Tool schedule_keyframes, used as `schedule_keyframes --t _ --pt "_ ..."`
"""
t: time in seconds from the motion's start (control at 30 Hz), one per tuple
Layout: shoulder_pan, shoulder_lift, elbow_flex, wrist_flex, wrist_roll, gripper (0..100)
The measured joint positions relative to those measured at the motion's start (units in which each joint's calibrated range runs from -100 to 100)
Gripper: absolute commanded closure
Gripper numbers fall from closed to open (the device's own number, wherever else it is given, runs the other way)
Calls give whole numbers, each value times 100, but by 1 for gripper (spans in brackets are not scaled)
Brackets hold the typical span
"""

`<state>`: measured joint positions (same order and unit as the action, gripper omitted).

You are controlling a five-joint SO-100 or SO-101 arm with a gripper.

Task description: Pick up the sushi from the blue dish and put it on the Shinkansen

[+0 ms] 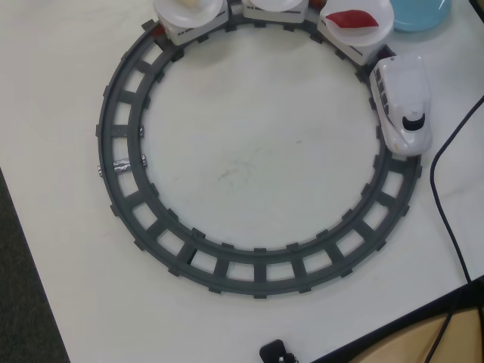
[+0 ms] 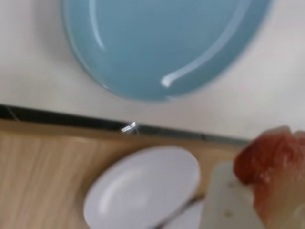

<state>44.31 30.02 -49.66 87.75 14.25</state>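
One sushi (image 2: 269, 164), orange-red w/ pale streaks, shows at the lower right of the wrist view, blurred and very close to the lens. It sits against a pale part (image 2: 228, 200) that may belong to the pincer, so it looks held, but the fingertips aren't visible and the grip can't be confirmed. Pincer state: can't tell.

Blue dish (image 2: 162, 43) is bare in the wrist view, nothing on it. Below it runs the tabletop (image 2: 43, 90) edge, then a wood surface w/ a white plate (image 2: 143, 188).

Overhead view: grey track loop (image 1: 121, 189) on the tabletop, the Shinkansen (image 1: 402, 102) at the right side, nose toward the bottom of the frame. Behind it a car w/ a plate (image 1: 374, 30) already carrying a dark-red piece (image 1: 352, 18); two more cars at the top edge, cropped, contents unclear. Only a slice of the blue dish shows at top right; no arm in this view.

Handling, as a guess: sushi looks like light, rigid plastic, smooth, prob. slippery. Best taken across the short width at mid-length, gentle squeeze. Plates on the cars are small and may wobble, so a low release suits.
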Motion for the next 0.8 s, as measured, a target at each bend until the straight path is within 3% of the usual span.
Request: schedule_keyframes --t 0.53,0.8 --pt "-1481 -758 -9 219 -486 97" --pt "-1670 -632 0 411 -675 97"
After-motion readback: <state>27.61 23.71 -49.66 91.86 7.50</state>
